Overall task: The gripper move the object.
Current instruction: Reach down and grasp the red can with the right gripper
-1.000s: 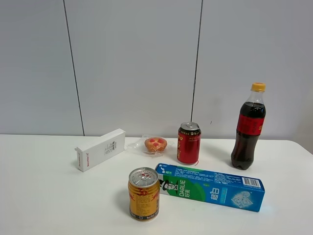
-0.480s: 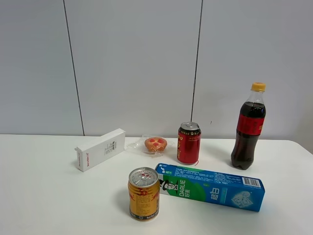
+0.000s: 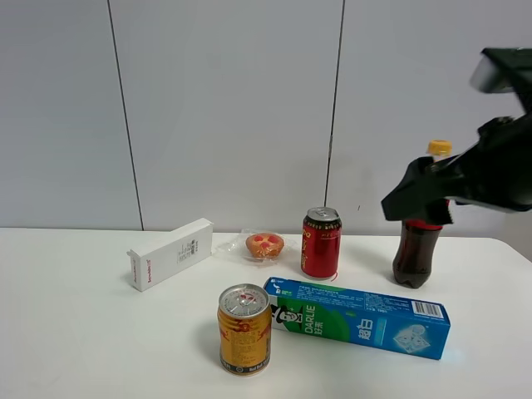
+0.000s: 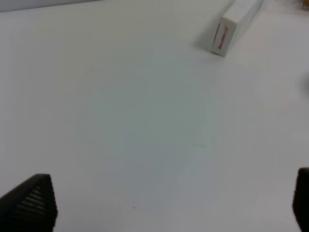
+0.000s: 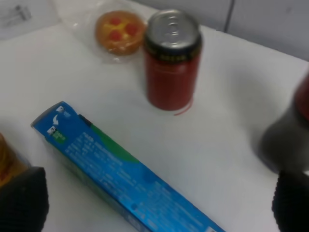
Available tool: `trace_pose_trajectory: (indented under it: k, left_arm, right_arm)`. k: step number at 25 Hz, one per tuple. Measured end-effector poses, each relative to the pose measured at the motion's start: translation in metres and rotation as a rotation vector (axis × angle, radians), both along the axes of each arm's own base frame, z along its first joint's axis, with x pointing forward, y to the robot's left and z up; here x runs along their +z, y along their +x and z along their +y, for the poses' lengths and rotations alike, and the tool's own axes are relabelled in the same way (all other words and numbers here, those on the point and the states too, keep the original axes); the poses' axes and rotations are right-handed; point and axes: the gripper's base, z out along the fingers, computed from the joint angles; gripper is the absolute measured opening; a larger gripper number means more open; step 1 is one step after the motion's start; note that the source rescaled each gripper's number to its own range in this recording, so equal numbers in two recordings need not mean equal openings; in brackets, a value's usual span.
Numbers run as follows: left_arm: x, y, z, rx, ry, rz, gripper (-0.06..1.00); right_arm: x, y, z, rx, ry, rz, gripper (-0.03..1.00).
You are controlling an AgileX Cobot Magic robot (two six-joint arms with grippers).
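The red drink can (image 3: 321, 243) with a silver top stands upright at the middle back of the white table (image 3: 75, 332). In the right wrist view it (image 5: 173, 60) stands beyond the blue box. My right gripper (image 3: 407, 195) hangs in the air at the upper right, above and to the right of the can and in front of the cola bottle. Its jaws (image 5: 154, 203) stand wide apart and hold nothing. My left gripper (image 4: 164, 203) is open and empty over bare table; it does not show in the exterior view.
A cola bottle (image 3: 416, 253) stands right of the can, partly behind my right arm. A blue-green toothpaste box (image 3: 357, 317) lies in front of the can. A gold-and-red can (image 3: 244, 330) stands at the front. A wrapped pastry (image 3: 264, 244) and a white box (image 3: 170, 253) lie to the left.
My right arm has come into the exterior view from the upper right and now hangs in front of the cola bottle. The objects on the table have not moved.
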Motion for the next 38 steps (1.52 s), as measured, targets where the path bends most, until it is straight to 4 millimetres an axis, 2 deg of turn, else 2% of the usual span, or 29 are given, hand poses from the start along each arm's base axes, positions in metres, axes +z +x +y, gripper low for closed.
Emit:
trace_pose_trajectory:
  k: [5, 9, 13, 21, 24, 34, 38]
  left_arm:
    - [0.0, 0.0, 0.0, 0.0, 0.0, 0.0, 1.0]
    - [0.0, 0.0, 0.0, 0.0, 0.0, 0.0, 1.0]
    - [0.0, 0.0, 0.0, 0.0, 0.0, 0.0, 1.0]
    - [0.0, 0.0, 0.0, 0.0, 0.0, 0.0, 1.0]
    - [0.0, 0.0, 0.0, 0.0, 0.0, 0.0, 1.0]
    - [0.0, 0.0, 0.0, 0.001, 0.001, -0.001, 1.0]
    - [0.0, 0.0, 0.0, 0.0, 0.0, -0.001, 1.0]
  right_arm:
    - [-0.023, 0.02, 0.012, -0.002, 0.006, -0.014, 0.92]
    - [-0.031, 0.026, 0.014, -0.005, 0.006, -0.018, 0.87]
    - [-0.041, 0.026, 0.013, -0.007, 0.002, -0.023, 0.87]
    - [-0.074, 0.037, 0.018, 0.012, -0.048, 0.011, 0.87]
    - [-0.077, 0.04, 0.019, 0.022, -0.06, -0.02, 0.87]
    - [-0.067, 0.052, 0.015, -0.015, -0.074, -0.211, 0.87]
    - [-0.083, 0.057, 0.016, -0.012, -0.101, -0.205, 0.87]
